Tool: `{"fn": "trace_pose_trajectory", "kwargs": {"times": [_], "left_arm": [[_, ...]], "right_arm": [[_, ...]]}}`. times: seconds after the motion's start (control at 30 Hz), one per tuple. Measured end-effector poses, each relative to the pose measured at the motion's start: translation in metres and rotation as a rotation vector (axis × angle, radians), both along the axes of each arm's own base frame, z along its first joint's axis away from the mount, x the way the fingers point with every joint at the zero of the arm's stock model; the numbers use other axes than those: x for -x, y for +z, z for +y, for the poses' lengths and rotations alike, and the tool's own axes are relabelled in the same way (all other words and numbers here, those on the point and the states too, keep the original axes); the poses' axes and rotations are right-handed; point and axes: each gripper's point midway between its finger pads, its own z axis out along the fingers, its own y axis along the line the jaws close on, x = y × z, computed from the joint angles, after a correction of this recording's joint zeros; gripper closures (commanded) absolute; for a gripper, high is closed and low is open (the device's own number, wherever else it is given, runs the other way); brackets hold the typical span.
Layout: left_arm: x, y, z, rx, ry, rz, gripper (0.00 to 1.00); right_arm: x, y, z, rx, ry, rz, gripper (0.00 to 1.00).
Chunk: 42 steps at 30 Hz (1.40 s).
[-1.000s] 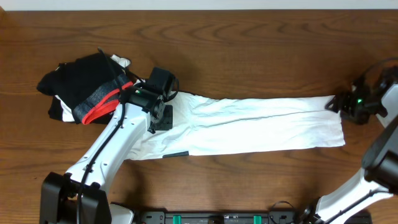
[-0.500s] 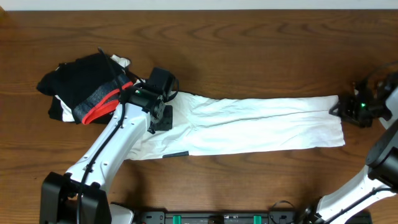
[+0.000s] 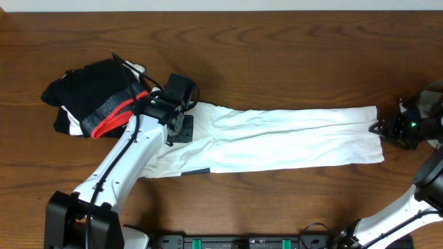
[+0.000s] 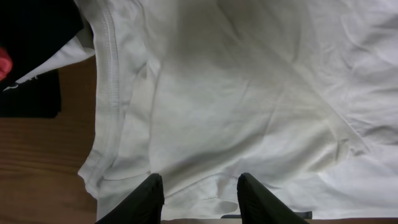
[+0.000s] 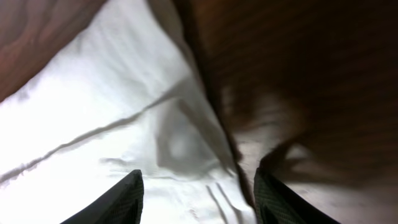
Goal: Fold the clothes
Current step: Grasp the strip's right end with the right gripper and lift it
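The clothes, a white T-shirt [image 3: 291,138], lie folded into a long strip across the table, plain side up. My left gripper [image 3: 181,128] hovers over its left end by the ribbed collar [image 4: 107,74]. Its fingers stand apart, open, with only flat cloth [image 4: 249,93] below them and my left gripper [image 4: 199,194] holds nothing. My right gripper [image 3: 381,128] sits at the strip's right end. In the right wrist view my right gripper [image 5: 198,193] is open, straddling the shirt's edge [image 5: 93,124] where it meets the bare wood.
A heap of black garments with a grey-and-red band [image 3: 93,100] lies at the left, just beyond the shirt's collar end, and shows in a corner of the left wrist view as black garments [image 4: 31,37]. The wooden table [image 3: 277,48] runs behind the strip.
My right gripper has moved to the right and slightly toward the front, off the shirt's far right corner, which now lies flat. The left arm has not moved.
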Motion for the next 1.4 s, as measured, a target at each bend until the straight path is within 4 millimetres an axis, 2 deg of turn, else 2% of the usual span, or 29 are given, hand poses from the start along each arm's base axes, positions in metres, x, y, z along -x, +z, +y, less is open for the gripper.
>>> {"fn": "trace_pose_trajectory", "kwargs": {"times": [0.2, 0.4, 0.53, 0.63, 0.67, 0.7, 0.73, 0.97, 1.1, 1.17, 1.27, 1.4], "left_arm": [[0.002, 0.000, 0.001, -0.004, -0.003, 0.008, 0.59], [0.002, 0.000, 0.001, -0.004, -0.003, 0.008, 0.59], [0.002, 0.000, 0.001, -0.003, -0.003, 0.008, 0.59], [0.002, 0.000, 0.001, -0.004, -0.003, 0.008, 0.59], [0.002, 0.000, 0.001, -0.004, -0.003, 0.008, 0.59], [0.002, 0.000, 0.001, -0.004, -0.003, 0.008, 0.59], [0.002, 0.000, 0.001, -0.004, -0.003, 0.008, 0.59], [0.003, -0.001, 0.001, -0.005, -0.003, 0.011, 0.59], [0.003, -0.001, 0.001, -0.006, -0.007, 0.013, 0.59], [0.003, -0.001, 0.001, -0.010, -0.021, 0.014, 0.59], [0.003, -0.001, 0.001, -0.011, -0.028, 0.015, 0.59], [0.004, -0.001, 0.002, -0.014, -0.031, 0.018, 0.58]], "right_arm": [[-0.002, -0.002, 0.009, -0.021, 0.031, -0.005, 0.49], [-0.002, -0.003, 0.010, -0.026, 0.031, -0.011, 0.50], [-0.005, -0.005, 0.014, -0.035, 0.038, -0.028, 0.58], [-0.006, -0.006, 0.017, -0.038, 0.048, -0.035, 0.67], [-0.006, -0.006, 0.018, -0.036, 0.052, -0.036, 0.75], [-0.007, -0.007, 0.019, -0.034, 0.057, -0.037, 0.97], [-0.006, -0.008, 0.019, -0.028, 0.058, -0.033, 0.99], [-0.001, -0.012, 0.016, -0.017, 0.007, 0.018, 0.99], [0.006, -0.010, 0.002, 0.041, -0.046, 0.072, 0.99], [0.010, -0.004, -0.010, 0.100, -0.081, 0.093, 0.99], [0.008, 0.019, -0.029, 0.193, -0.135, 0.072, 0.99], [-0.003, 0.067, -0.046, 0.297, -0.181, -0.023, 0.99]]}}
